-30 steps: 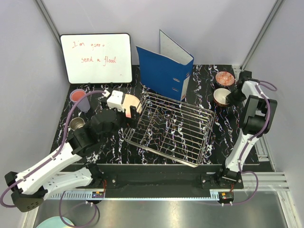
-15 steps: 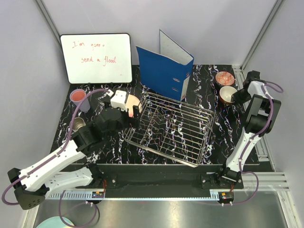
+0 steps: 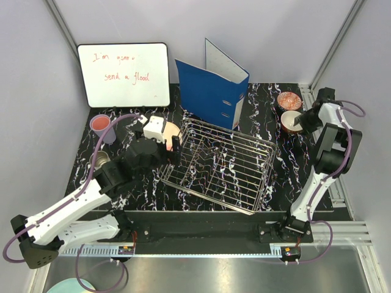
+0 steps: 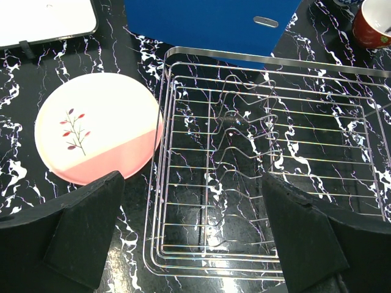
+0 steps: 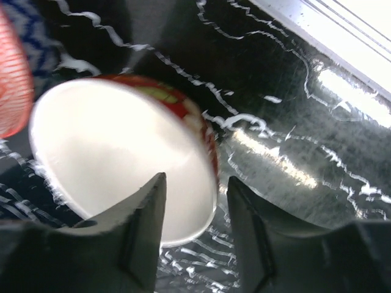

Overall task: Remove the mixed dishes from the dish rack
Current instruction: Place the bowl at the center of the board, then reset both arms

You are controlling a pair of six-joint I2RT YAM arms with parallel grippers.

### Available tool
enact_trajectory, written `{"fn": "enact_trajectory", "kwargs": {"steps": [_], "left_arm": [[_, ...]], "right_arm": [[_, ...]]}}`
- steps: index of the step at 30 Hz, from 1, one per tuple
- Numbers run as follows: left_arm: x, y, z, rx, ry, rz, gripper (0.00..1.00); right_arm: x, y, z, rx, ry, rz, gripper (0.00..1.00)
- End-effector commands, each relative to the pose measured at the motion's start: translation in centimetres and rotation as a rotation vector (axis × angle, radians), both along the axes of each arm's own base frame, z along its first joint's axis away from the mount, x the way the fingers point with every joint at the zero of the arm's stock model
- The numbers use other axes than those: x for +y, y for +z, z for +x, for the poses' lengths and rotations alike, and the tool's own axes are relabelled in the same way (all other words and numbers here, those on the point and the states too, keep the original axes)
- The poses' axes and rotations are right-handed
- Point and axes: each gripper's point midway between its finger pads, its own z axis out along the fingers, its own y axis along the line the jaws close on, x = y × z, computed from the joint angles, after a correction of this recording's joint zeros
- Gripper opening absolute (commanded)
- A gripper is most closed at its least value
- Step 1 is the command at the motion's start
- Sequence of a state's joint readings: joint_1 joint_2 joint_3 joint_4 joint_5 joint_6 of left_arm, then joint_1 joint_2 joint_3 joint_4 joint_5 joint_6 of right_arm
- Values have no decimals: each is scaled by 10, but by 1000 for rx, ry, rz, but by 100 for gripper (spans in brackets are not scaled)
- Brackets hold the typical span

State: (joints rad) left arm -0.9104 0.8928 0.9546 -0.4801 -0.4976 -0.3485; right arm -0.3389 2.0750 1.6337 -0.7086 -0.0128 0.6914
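The dish rack (image 3: 217, 165) (image 4: 269, 177) is a silver wire basket in the middle of the table, with no dishes in it. The cream-and-pink plate (image 4: 98, 135) (image 3: 173, 130) lies flat just left of it. My left gripper (image 4: 192, 183) (image 3: 174, 145) hovers wide open above the rack's left edge, holding nothing. A red-patterned bowl (image 5: 116, 152) (image 3: 290, 121) with a white inside sits at the back right. My right gripper (image 5: 197, 183) (image 3: 303, 121) is open, its fingers either side of the bowl's rim with a gap. A second patterned bowl (image 3: 289, 101) (image 5: 12, 79) stands just behind.
A blue ring binder (image 3: 211, 91) stands upright behind the rack, and a whiteboard (image 3: 124, 73) leans at the back left. A pink cup (image 3: 101, 127) and a brownish cup (image 3: 98, 160) stand near the left edge. A metal rail (image 5: 330, 36) borders the right side.
My right gripper carried the bowl a little back and right, beside the other bowl, and its jaws opened off the rim. The left arm shifted slightly and stayed open.
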Motion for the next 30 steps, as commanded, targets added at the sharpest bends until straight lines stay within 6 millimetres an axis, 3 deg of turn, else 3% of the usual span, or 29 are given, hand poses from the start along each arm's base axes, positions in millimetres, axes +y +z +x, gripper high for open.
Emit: {"fn": "enact_trajectory", "kwargs": {"steps": [1,2,4,5,7,8,10,11,12,13,14,15,17,18,20,21,22,23,24,25,30], "left_arm": [[-4,17,2,-31,-3,-53,99],[-4,18,2,-32,-7,-52,99],[-6,19,1,-30,-21,-53,99],[-6,20,0,-30,-25,-52,99],[-6,22,0,-31,-26,-55,99],[-6,23,-1,-27,-27,-53,99],[-6,21,-1,-16,-28,-47,99],[-6,21,-2,-10,-29,-44,99],[-9,17,-2,5,-37,-32,99],[-9,15,-2,15,-37,-24,99],[-8,15,-2,31,-34,-15,99],[-12,10,-3,51,-48,-6,99],[-13,7,-5,78,-66,-7,99],[-13,6,-6,86,-71,-12,99],[-12,5,-7,100,-76,-30,99],[-10,4,-7,104,-74,-33,99],[-9,5,-7,103,-68,-39,99],[-7,6,-9,101,-67,-41,99],[-6,6,-9,100,-65,-42,99],[-4,6,-10,98,-60,-47,99],[2,5,-11,89,-40,-54,99]], "right_arm": [[4,76,13,-160,-9,-47,57],[5,99,15,-209,-13,-57,58],[12,125,16,-270,-8,-36,60],[17,157,15,-340,-6,-42,60],[29,191,12,-417,9,-39,61],[51,224,7,-489,52,-53,62],[77,257,2,-580,116,-91,62],[121,279,-12,-647,224,-106,63],[133,294,-14,-707,242,-167,63],[161,304,-24,-749,311,-195,64],[171,309,-42,-773,350,-281,64],[217,316,-55,-825,453,-279,65],[234,309,-81,-841,498,-358,66],[270,312,-98,-891,581,-348,66],[278,293,-123,-887,619,-443,67],[303,293,-139,-933,678,-437,67],[309,275,-153,-923,721,-463,67],[305,270,-160,-919,707,-528,68],[312,268,-166,-944,711,-533,68],[326,254,-183,-951,777,-534,68],[345,232,-211,-971,842,-565,69]]}}
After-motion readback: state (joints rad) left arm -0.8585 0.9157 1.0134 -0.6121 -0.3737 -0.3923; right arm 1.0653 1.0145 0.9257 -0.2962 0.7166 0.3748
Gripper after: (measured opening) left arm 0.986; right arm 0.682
